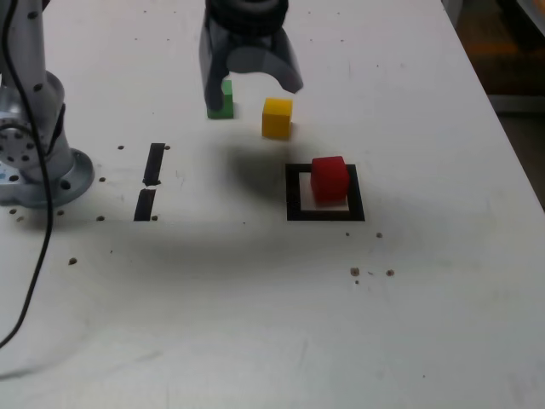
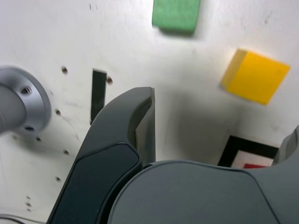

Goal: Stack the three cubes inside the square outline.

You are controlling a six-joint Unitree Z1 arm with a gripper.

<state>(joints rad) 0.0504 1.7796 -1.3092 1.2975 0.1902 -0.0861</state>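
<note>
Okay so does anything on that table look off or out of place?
Nothing looks damaged or spilled. The red cube sits off-centre in the square outline, towards its far edge and the exterior view's right, which looks slightly askew.

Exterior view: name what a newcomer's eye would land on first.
Probably the red cube, vivid inside the thick black square outline, right of centre in the exterior view. Next would likely come the dark end effector, open at the top, with the yellow cube and green cube near it.
</note>
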